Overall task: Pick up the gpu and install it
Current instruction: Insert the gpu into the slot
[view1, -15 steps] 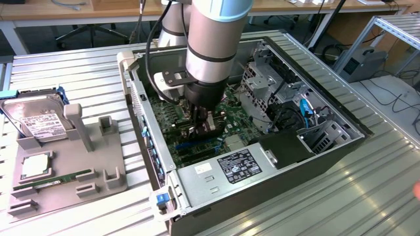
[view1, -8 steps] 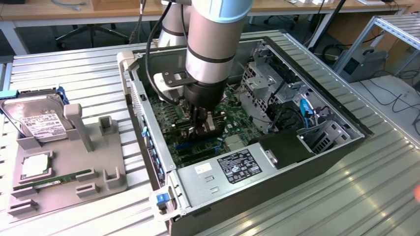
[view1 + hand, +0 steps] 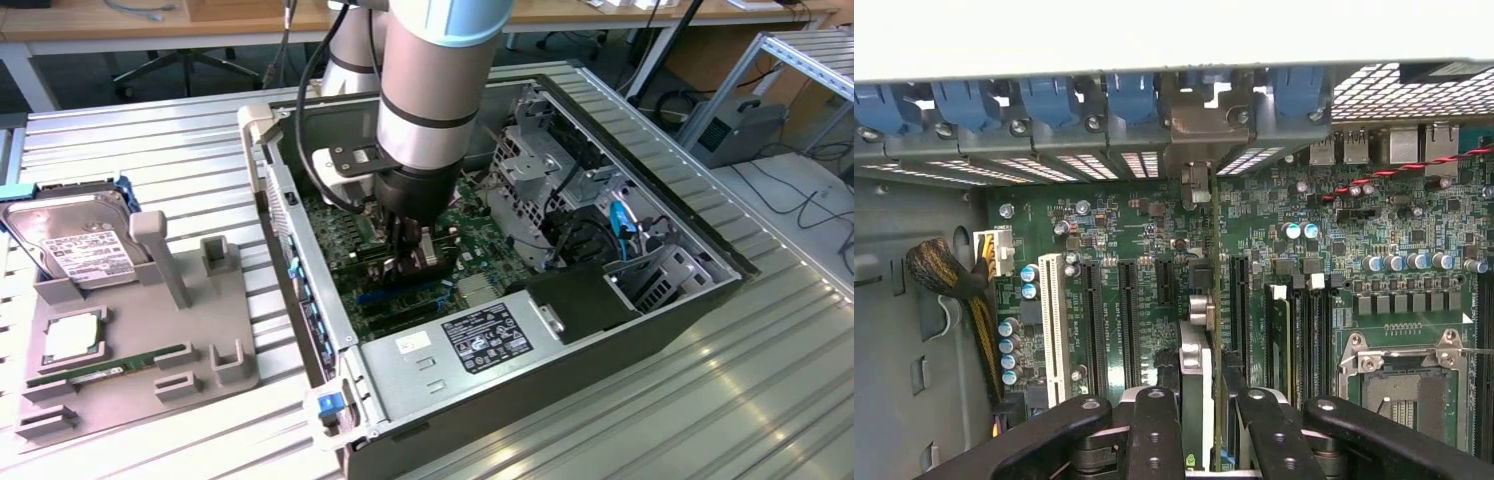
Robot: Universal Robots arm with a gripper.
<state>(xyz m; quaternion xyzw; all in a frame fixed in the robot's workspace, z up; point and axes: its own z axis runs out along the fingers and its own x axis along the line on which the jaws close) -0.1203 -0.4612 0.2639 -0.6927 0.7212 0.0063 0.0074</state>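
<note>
Drive [image 3: 74, 245], chip [image 3: 70, 338] and memory stick [image 3: 123, 362] sit on the grey holder [image 3: 214, 345] at the exterior view's left. Beside it stands the open computer case [image 3: 667, 300], arm [image 3: 434, 90] reaching inside. Its gripper [image 3: 1199, 405] grasps the gpu [image 3: 1194, 375], held edge-on over the green board [image 3: 1144, 230], bracket [image 3: 1199, 125] against the rear slots.

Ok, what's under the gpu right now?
The gpu, edge-on in the pincer, stands over the green motherboard, among its long black slots. Whether it is seated in one is hidden by the card and fingers.
</note>
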